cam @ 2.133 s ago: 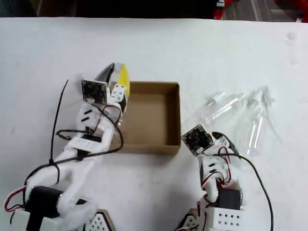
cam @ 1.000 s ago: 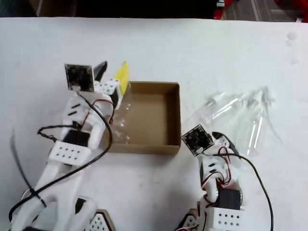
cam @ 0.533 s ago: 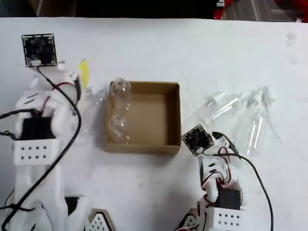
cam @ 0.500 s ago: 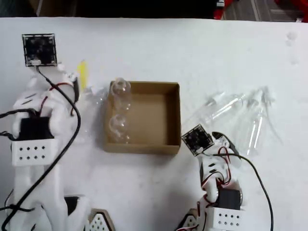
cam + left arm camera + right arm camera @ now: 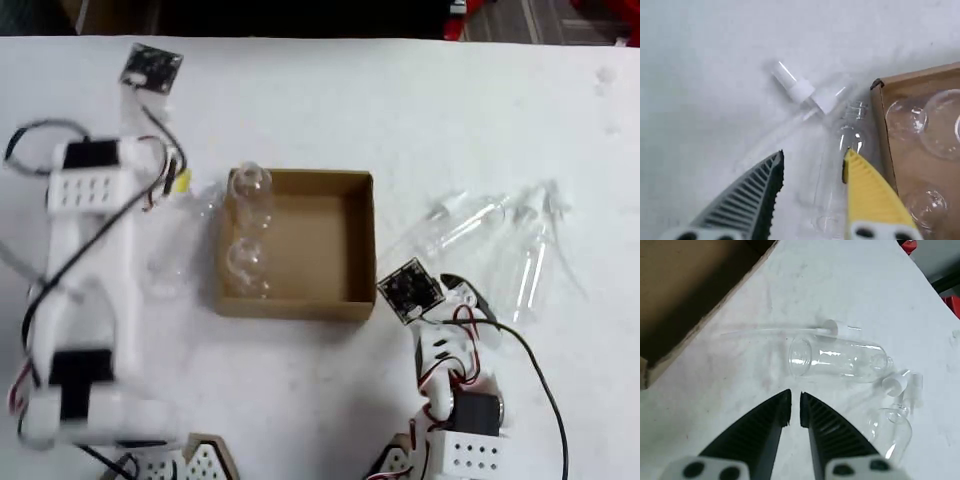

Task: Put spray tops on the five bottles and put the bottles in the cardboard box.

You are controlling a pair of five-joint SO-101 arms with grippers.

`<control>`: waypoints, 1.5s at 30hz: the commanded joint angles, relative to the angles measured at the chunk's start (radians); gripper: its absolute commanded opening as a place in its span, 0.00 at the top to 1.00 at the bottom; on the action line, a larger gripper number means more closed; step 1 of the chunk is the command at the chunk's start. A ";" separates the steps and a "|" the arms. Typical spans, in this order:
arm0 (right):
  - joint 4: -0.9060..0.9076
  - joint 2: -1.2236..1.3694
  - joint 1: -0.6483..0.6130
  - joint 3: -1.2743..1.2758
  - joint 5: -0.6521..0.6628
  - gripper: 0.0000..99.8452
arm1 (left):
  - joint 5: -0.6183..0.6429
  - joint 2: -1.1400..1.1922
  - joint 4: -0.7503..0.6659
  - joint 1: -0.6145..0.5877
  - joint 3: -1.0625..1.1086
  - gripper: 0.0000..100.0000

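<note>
While the left pincer (image 5: pixel 813 155) is hanging wide open over a clear plastic bottle (image 5: pixel 837 140) lying beside a white spray top (image 5: pixel 802 92) just outside the cardboard box (image 5: pixel 372 240), two clear bottles (image 5: pixel 247 260) are sitting inside along its left wall; rightward, more bottles (image 5: pixel 470 225) are lying near the ridged right pincer (image 5: pixel 794 395), nearly closed, empty.

i logged a white table (image 5: pixel 400 100), its top scuffed with faint grey marks. beyond its far edge i saw a dark strip of floor (image 5: pixel 250 15) and red objects (image 5: pixel 605 8) at the corner.
</note>
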 commanded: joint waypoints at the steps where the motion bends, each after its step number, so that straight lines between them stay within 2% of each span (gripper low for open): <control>1: 0.004 -0.005 -0.005 0.009 0.009 0.98 | -0.011 0.335 0.201 0.044 -0.402 0.82; 8: 0.004 -0.005 -0.005 0.009 0.009 0.98 | -0.009 0.688 0.405 0.090 -0.850 0.82; 14: 0.004 -0.005 -0.005 0.009 0.009 0.98 | -0.011 0.901 0.483 0.094 -1.157 0.82; 20: 0.004 -0.005 -0.005 0.009 0.009 0.98 | -0.017 1.075 0.557 0.097 -1.376 0.82; 30: 0.004 -0.005 -0.005 0.009 0.009 0.98 | -0.017 1.150 0.575 0.101 -1.452 0.83; 35: 0.004 -0.005 -0.005 0.009 0.009 0.98 | -0.015 1.150 0.575 0.102 -1.458 0.99; 37: 0.004 -0.005 -0.005 0.009 0.009 0.98 | -0.011 1.147 0.575 0.102 -1.461 0.96; 45: 0.004 -0.005 -0.005 0.009 0.009 0.98 | -0.009 0.974 0.577 0.102 -1.452 0.98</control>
